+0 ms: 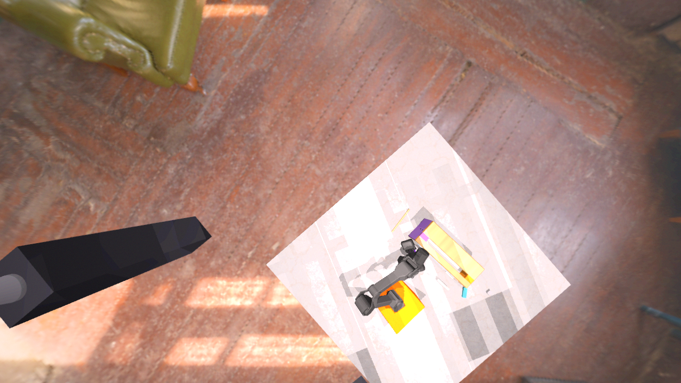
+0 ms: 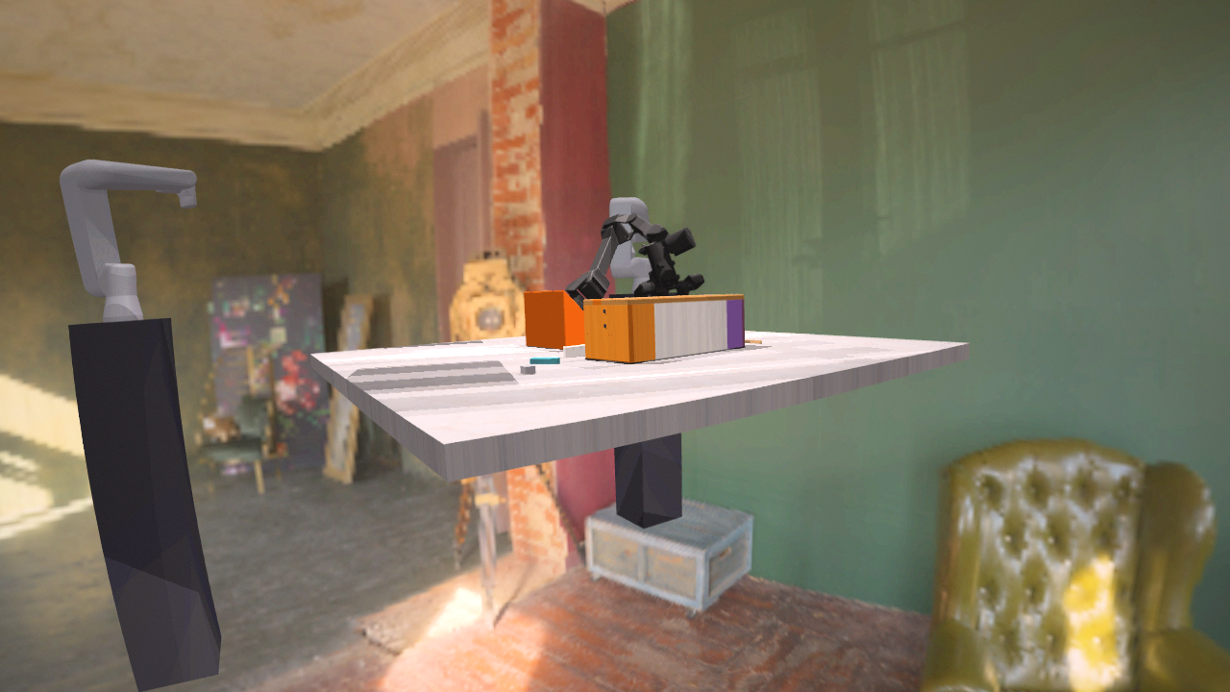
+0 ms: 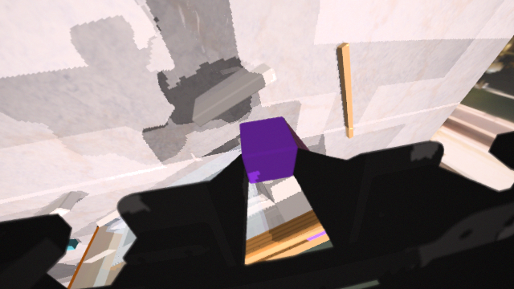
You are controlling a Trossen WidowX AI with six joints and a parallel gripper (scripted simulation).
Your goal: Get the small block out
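The small purple block (image 3: 267, 136) is between my fingertips in the wrist view. My gripper (image 3: 265, 155) (image 1: 415, 250) is shut on it, in front of the box near its purple end. The block appears to be off the table, but its height is hard to judge; in the exterior view the box hides the fingertips. The long box (image 1: 453, 247) (image 2: 619, 331) (image 3: 281, 232) lies flat on the table, orange with a clear front and one purple end.
A grey bar (image 3: 229, 96) lies to the upper left of the block in the wrist view. A tan stick (image 3: 346, 90) (image 1: 400, 219) lies beyond the purple end. A cyan piece (image 1: 464, 291) (image 2: 544, 360) and a small grey block (image 2: 527, 370) lie off the opposite end. The orange-yellow pedestal (image 1: 407, 316) (image 2: 548, 320) is at the arm's base.
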